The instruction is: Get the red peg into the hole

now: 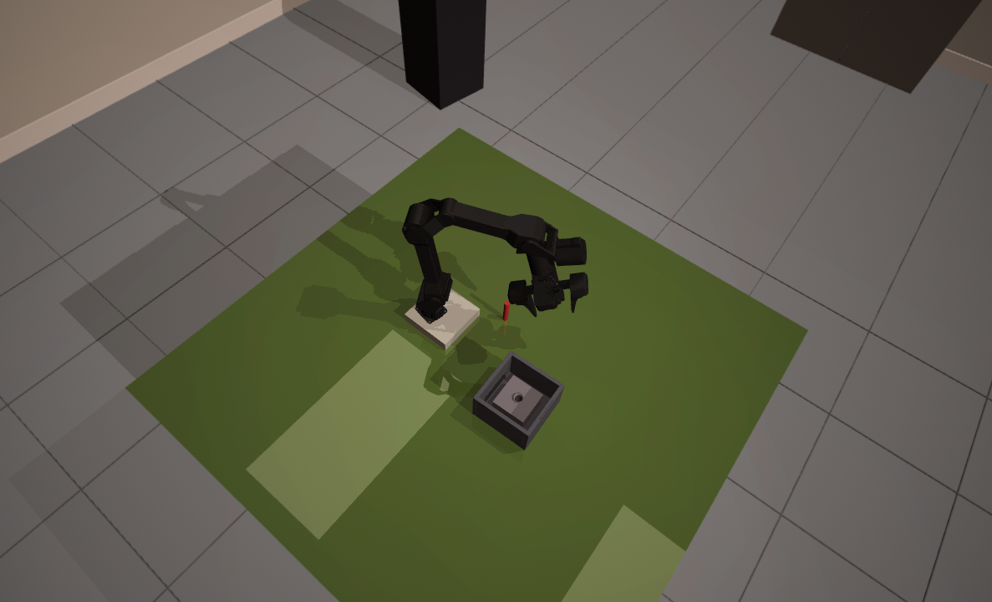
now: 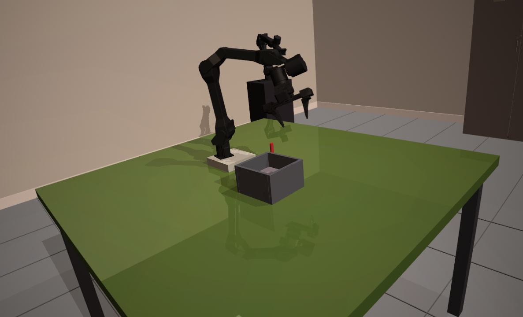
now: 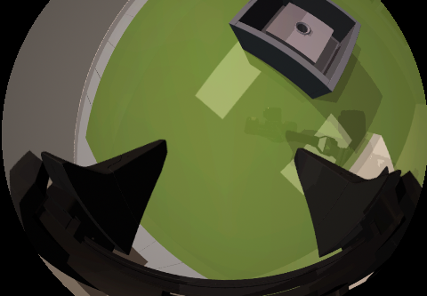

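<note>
The red peg stands upright on the green table, to the right of the arm's base and behind the box. In the exterior view the box hides its lower part; it does not show in the wrist view. My gripper is wide open and empty. It hangs high above the table, to the right of the peg in the top and exterior views. The grey open box holds a pale plate with an empty round hole.
The arm stands on a pale base block left of the peg. The box's raised walls surround the plate. A black pedestal with another dark arm stands beyond the table's far corner. A dark cabinet stands in the background.
</note>
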